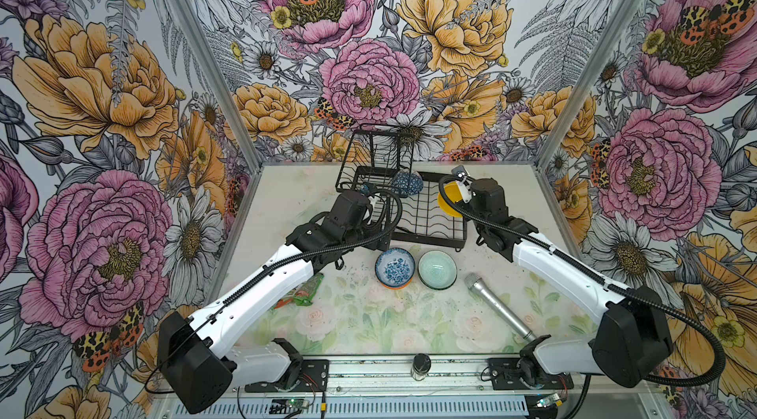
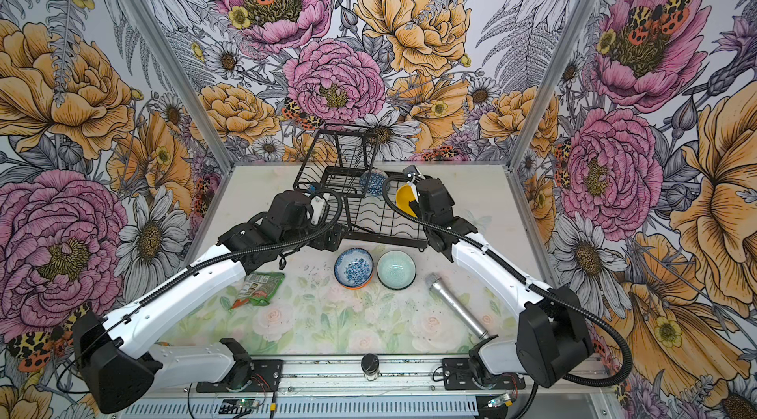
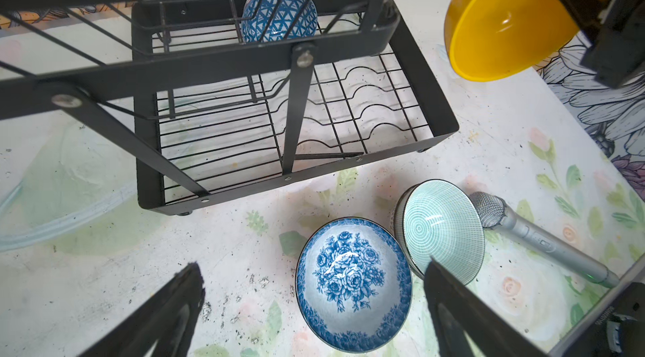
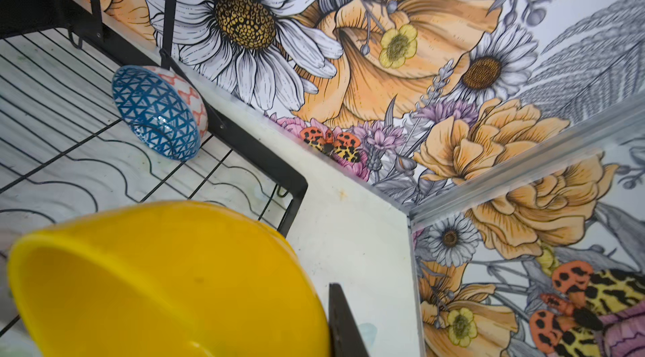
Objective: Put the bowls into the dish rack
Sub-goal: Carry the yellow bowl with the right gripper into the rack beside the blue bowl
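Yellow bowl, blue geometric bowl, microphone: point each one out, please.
yellow bowl (image 3: 499, 30): left wrist view, inner wall.
blue geometric bowl (image 4: 157, 114): right wrist view, blue patterned face.
microphone (image 1: 499, 306): in a top view, middle of the barrel.

You face three walls (image 1: 368, 48) papered with big pink, orange and white flowers, joined by aluminium posts (image 1: 205, 58). Your table (image 1: 368, 322) has a pale rose print, evenly lit, speckled with dark crumbs.

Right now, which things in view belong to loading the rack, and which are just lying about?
Job: dish rack, blue geometric bowl (racked), yellow bowl (held), floral bowl, mint bowl.
Lying about: microphone, green snack packet, small jar.
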`<state>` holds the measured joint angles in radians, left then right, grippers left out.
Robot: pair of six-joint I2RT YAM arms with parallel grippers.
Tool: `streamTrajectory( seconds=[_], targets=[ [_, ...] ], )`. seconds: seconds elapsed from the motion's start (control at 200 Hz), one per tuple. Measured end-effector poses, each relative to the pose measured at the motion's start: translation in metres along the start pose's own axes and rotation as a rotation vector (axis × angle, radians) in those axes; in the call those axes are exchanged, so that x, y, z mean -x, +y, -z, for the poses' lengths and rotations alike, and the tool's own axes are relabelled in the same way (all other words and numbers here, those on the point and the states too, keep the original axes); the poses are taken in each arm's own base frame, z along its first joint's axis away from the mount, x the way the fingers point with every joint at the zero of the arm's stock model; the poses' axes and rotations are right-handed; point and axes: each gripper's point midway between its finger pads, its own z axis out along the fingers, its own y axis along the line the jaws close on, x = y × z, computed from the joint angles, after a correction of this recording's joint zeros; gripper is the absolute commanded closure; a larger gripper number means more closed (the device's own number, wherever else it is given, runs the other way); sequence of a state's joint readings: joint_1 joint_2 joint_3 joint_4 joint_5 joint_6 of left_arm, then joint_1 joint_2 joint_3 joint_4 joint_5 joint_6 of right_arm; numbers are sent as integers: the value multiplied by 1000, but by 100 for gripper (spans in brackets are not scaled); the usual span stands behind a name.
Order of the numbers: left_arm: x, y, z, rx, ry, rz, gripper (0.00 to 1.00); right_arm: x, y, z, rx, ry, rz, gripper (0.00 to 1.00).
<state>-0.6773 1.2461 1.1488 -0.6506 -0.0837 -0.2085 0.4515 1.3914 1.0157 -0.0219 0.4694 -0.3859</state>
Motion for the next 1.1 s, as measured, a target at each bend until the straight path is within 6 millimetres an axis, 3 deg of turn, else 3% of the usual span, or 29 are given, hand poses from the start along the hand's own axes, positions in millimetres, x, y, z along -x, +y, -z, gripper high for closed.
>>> streamTrajectory(
  seconds=[0.16,0.36,0.475,0.781,1.101],
  targets=[
    [-4,1,1,0,0,0,1,-3,1,-34,-49,-24,99,100],
    [-14,4,6,2,3,0,1,-23,14,-89,-98,-9,241,100],
    [-12,4,10,-2,-9,2,1,-29,14,-111,-131,-19,288,100],
    [-11,7,11,2,-14,8,1,-10,-3,-141,-238,-135,324,100],
    [-11,8,10,-13,-6,-5,1,-10,17,-169,-213,-183,394,100]
  ],
)
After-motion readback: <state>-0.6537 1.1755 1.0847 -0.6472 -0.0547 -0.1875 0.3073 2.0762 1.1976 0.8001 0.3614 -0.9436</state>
